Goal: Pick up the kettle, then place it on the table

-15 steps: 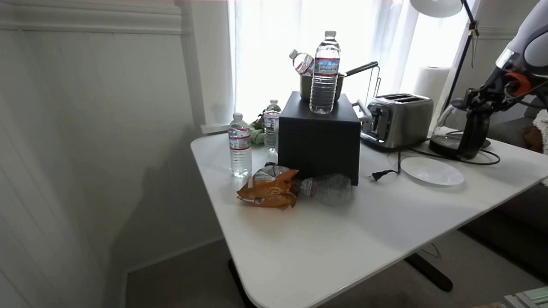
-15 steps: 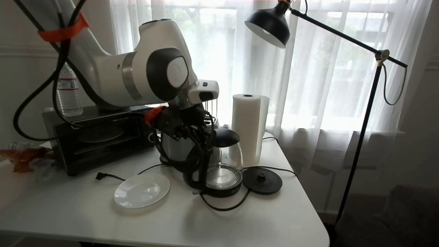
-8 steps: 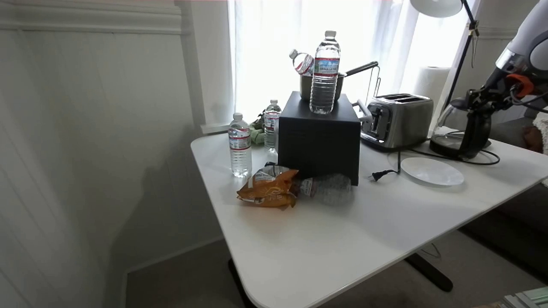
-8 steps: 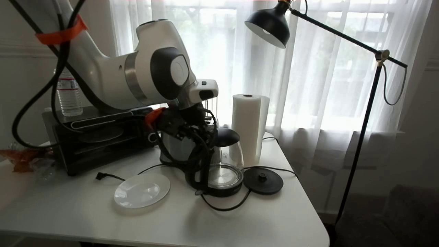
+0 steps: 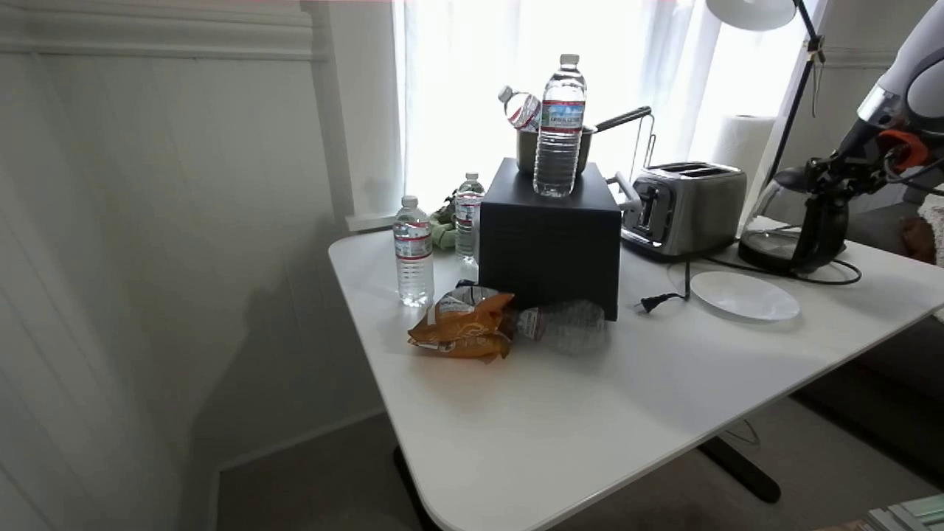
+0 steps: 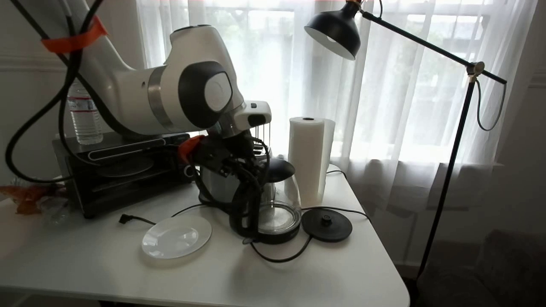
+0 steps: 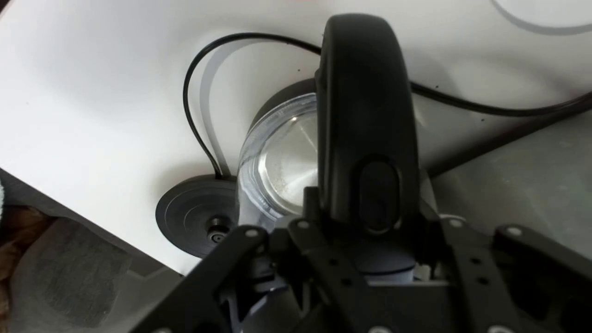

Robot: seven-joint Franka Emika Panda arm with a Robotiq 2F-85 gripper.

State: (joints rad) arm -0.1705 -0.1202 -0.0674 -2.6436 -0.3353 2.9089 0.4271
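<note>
Clearly, the tool point(image 7: 368, 208) is pinching the black handle point(image 7: 367, 106) of the kettle point(image 6: 279, 215) from two sides, as the wrist view shows us. We find this kettle near one end of the white surface point(image 6: 324, 277); whether its bottom touches there, we cannot tell. Just beside it lies the round black base point(image 6: 326, 226), and from this base a cord point(image 6: 279, 260) makes a loop close around the kettle and passes below the handle, so these are the nearest obstacles. We notice also a white plate point(image 6: 177, 236), near but apart from the kettle, and a plug point(image 6: 125, 218) close to this plate. Near the kettle there stand also the toaster point(image 5: 704, 214) and a tall white roll of paper point(image 6: 305, 166). Farther away we see a black oven point(image 5: 549, 251), which carries a pot point(image 5: 526, 151) and an upright bottle point(image 5: 560, 133), while a second bottle point(image 5: 523, 110) leans inside the pot. Beside the oven, an orange bag point(image 5: 464, 324) and a clear bottle point(image 5: 571, 324) are lying on the surface, and two more bottles point(image 5: 414, 258) stand near them.
</note>
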